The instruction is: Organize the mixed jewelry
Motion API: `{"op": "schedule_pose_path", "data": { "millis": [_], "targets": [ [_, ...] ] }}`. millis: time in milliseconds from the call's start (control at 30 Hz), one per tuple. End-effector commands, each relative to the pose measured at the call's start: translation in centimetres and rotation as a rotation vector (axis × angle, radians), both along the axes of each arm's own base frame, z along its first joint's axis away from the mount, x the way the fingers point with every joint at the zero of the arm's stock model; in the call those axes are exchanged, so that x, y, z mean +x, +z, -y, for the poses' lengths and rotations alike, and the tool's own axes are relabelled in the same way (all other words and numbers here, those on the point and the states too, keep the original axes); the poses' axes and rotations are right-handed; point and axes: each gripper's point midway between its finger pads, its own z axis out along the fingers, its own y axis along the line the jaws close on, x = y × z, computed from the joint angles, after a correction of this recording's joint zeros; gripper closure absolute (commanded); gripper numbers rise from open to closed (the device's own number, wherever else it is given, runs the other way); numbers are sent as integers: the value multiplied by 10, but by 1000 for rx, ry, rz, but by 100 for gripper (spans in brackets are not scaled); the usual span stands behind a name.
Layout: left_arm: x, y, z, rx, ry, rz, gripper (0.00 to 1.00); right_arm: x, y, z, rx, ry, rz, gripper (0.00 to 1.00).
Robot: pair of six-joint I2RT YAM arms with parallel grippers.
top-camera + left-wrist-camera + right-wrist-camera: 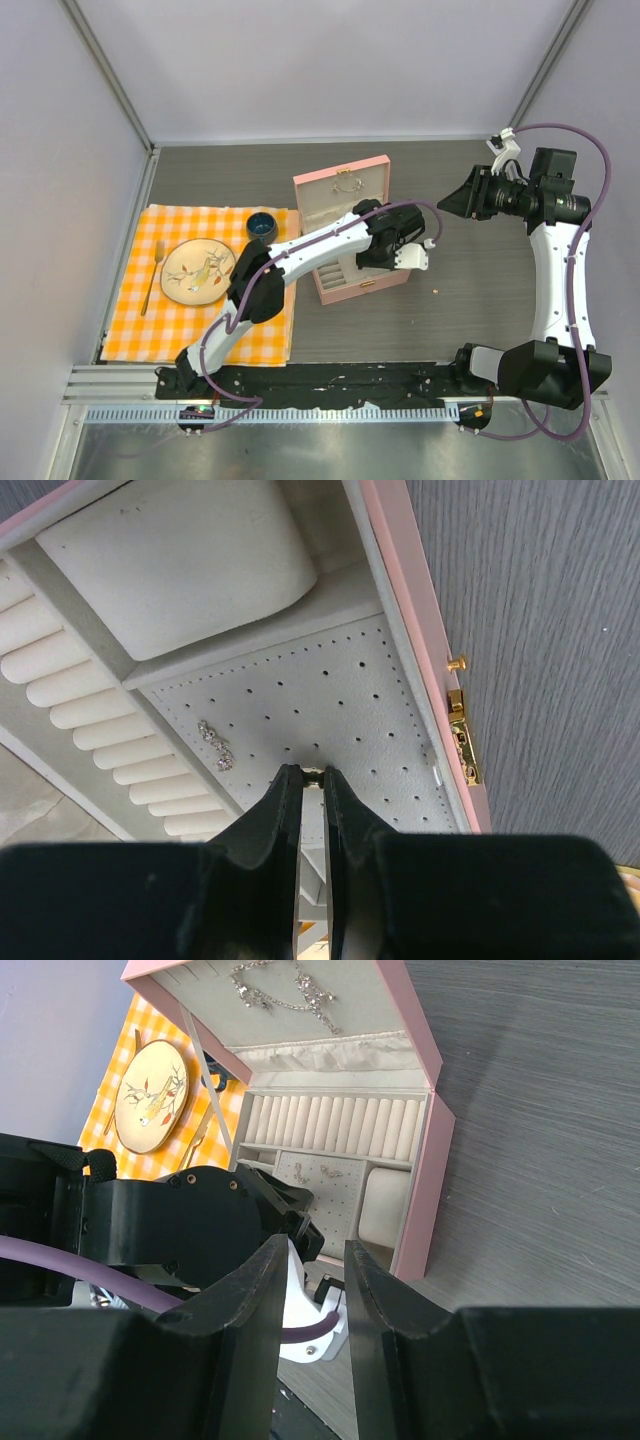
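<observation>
The pink jewelry box (375,170) stands open mid-table. My left gripper (312,774) is down in its perforated grey tray (350,700), shut on a tiny gold-coloured piece pinched at the fingertips. A sparkly earring pair (215,745) lies on the tray to its left, and a small silvery piece (437,776) lies by the right wall. A necklace (285,990) hangs in the lid. One tiny pale speck (436,290) lies on the table right of the box. My right gripper (318,1250) is open and empty, held high to the right of the box (452,200).
A cream cushion (180,560) and ring rolls (90,710) fill the box's other compartments. On the left, an orange checked cloth (130,330) holds a plate (198,271), a fork (153,277) and a small blue cup (262,226).
</observation>
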Motion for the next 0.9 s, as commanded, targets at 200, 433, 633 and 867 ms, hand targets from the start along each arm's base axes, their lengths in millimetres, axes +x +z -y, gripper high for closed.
{"op": "schedule_pose_path", "data": {
  "millis": [200,433,633,867],
  "targets": [
    [-5,2,4,-12,-13,-4,100,-2,14,-1,0,6,65,65],
    [-5,-1,11,-3,-20,0,100,-2,14,-1,1,5,67,65],
    [-5,-3,12,9,-35,11,100,-2,13,0,3,4,63,65],
    [-4,-2,13,18,-44,22,99,-2,14,0,2,4,67,65]
  ]
}}
